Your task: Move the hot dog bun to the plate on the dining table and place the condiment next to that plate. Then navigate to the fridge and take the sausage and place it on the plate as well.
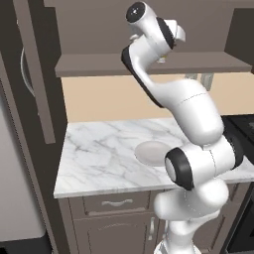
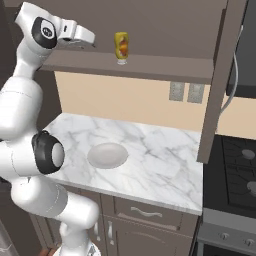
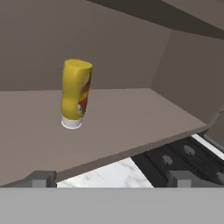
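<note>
Bottles: one yellow squeeze condiment bottle (image 2: pixel 121 47) stands upside down on its white cap on the brown wall shelf (image 2: pixel 150 65), back from the front edge, bare shelf on both sides.
Plates: one pale oval plate (image 2: pixel 107 155) near the middle of the white marble tabletop (image 2: pixel 160 165).
Jaws: gripper (image 2: pixel 90 41) at shelf height, apart from the bottle, spread wide, holding nothing.

Glossy white arm (image 1: pixel 191 111) of rounded, bulbous segments (black bands and caps at every joint).
</note>
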